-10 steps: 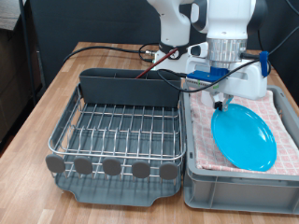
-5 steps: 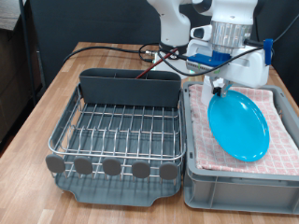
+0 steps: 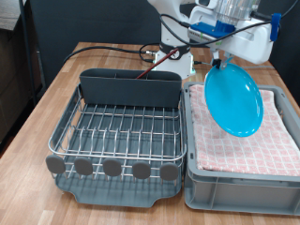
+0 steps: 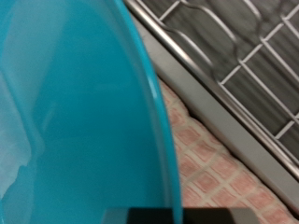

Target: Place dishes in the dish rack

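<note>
The round light-blue plate point(image 3: 232, 100) hangs tilted in the air above the grey bin, held by its top edge in my gripper point(image 3: 219, 64), which is shut on it. The plate fills most of the wrist view point(image 4: 75, 112). The dish rack point(image 3: 117, 131), a silver wire rack on a dark grey tray with a long utensil caddy point(image 3: 129, 86), sits at the exterior view's left and holds only a thin reddish-brown stick, in the caddy. Its wires show in the wrist view point(image 4: 252, 47). The wooden spoon and the white mug are out of view.
The grey bin point(image 3: 239, 183) lined with pink checkered cloth point(image 3: 277, 131) stands right of the rack, on a wooden table point(image 3: 56, 84). Cables point(image 3: 155, 54) trail behind the caddy near the arm's base.
My gripper has risen with the plate. The plate has come up off the checkered cloth and now hangs more upright above the bin.
</note>
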Motion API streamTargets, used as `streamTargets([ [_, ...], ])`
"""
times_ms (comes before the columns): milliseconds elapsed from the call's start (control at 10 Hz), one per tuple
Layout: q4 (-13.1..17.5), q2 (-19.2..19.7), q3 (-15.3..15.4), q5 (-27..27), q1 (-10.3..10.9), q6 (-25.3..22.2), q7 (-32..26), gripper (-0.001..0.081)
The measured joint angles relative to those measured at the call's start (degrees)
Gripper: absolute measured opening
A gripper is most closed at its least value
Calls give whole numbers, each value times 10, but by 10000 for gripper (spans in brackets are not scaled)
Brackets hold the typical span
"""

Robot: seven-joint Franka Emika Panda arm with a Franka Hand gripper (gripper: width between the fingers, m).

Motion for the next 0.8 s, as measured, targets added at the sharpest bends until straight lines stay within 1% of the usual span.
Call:
streamTargets([
  [100,19,0,3,-2,0,-38,-7,19],
  [200,33,0,5,-6,0,-58,-9,19],
  [300,39,-1,6,-8,0,-60,-8,19],
  [400,38,-2,5,-12,0,-32,-4,19],
  [500,27,-6,5,-19,-1,-6,3,19],
  [600,28,-6,5,-17,-1,-15,3,19],
  [700,37,-5,6,-24,-1,-66,-3,19],
  [800,53,-6,6,-44,-1,-132,-11,19],
])
